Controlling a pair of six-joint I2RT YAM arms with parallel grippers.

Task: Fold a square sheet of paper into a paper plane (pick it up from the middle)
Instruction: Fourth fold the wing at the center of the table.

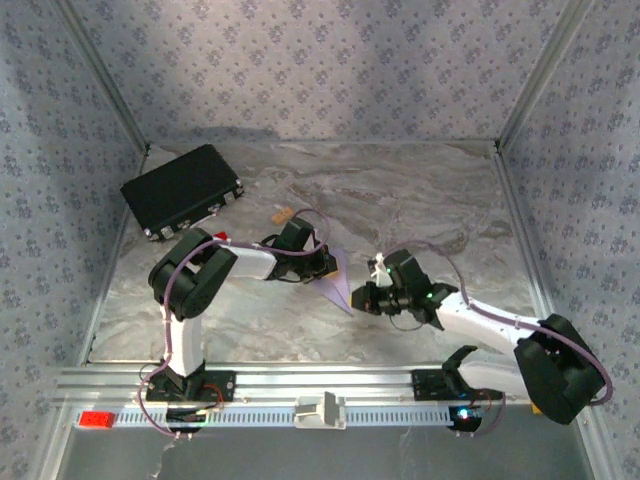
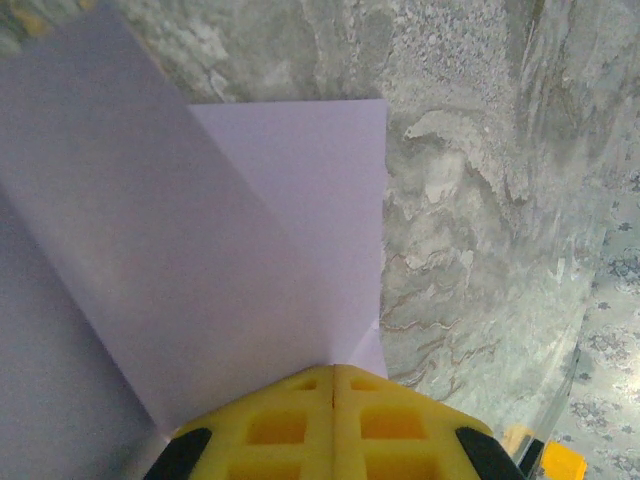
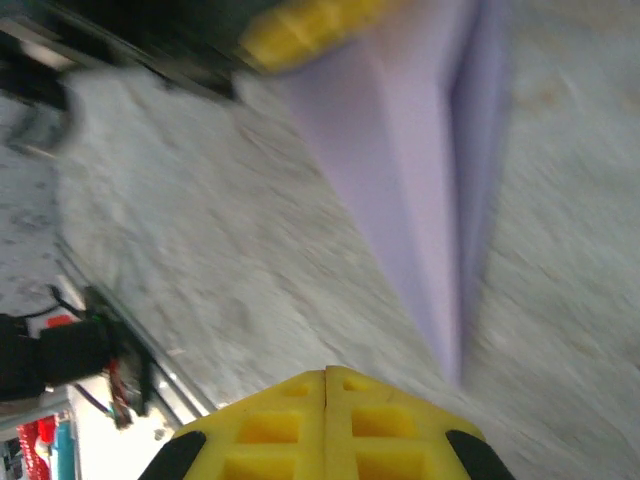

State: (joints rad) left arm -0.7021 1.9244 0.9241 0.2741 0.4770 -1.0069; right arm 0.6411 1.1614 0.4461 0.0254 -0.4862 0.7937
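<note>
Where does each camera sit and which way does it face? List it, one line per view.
Top external: above and behind the bases, looking down on the marble table; both arms show, left hand and right hand flanking the folded lilac paper.
Left wrist: on the left arm, looking down past its shut yellow fingers onto the paper.
Right wrist: on the right arm, looking low across the table past its shut fingers at the paper.
Shared: all three show the paper.
</note>
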